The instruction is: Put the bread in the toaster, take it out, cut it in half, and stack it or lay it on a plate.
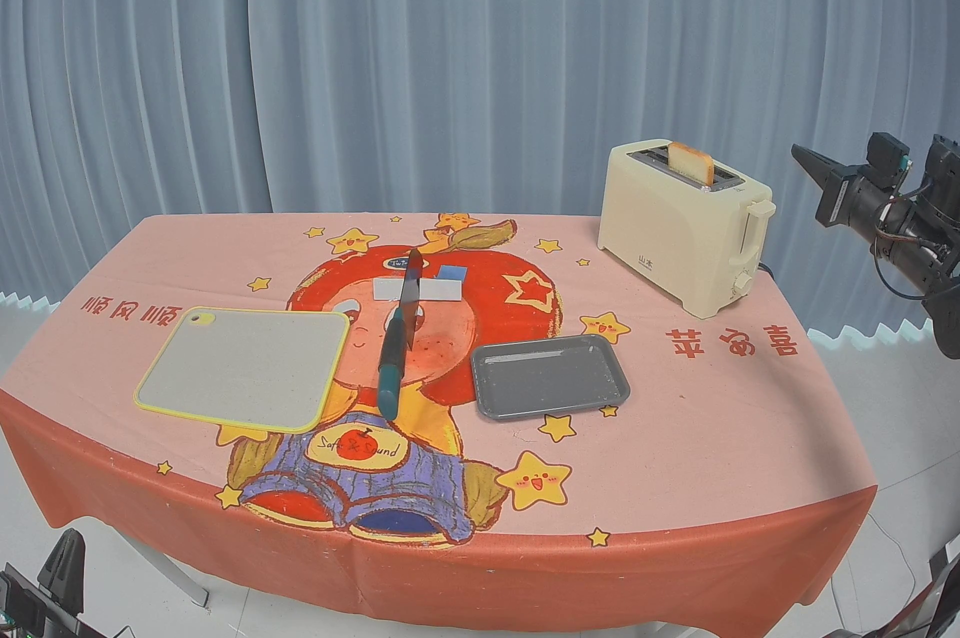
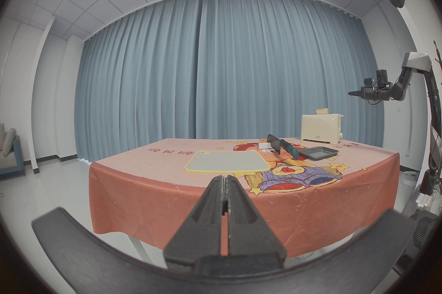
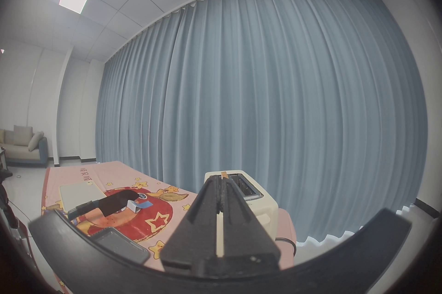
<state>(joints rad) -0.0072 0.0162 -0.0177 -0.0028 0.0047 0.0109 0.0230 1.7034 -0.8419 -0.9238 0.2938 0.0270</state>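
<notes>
closest to me is the left gripper, held low off the near left corner of the table, its fingers pressed together on nothing. right gripper hangs in the air off the table's right side, about level with the toaster top and well apart from it, its fingers also together and empty.

bread is one golden-brown slice standing upright in the top of the toaster, its upper part poking out; i cannot tell which slot it sits in. that toaster is cream-coloured and stands at the far right of the table, with its lever end turned toward the right gripper. from the right wrist camera, my own fingers cover part of the toaster front.

on the pink printed tablecloth, the grey tray lies in the middle, near the toaster but apart from it. just to its left the knife rests with its dark blade propped on a white block and its teal handle pointing to the near edge. left of the knife lies the cutting board, pale grey with a yellow rim. a blue curtain hangs behind the table.
</notes>
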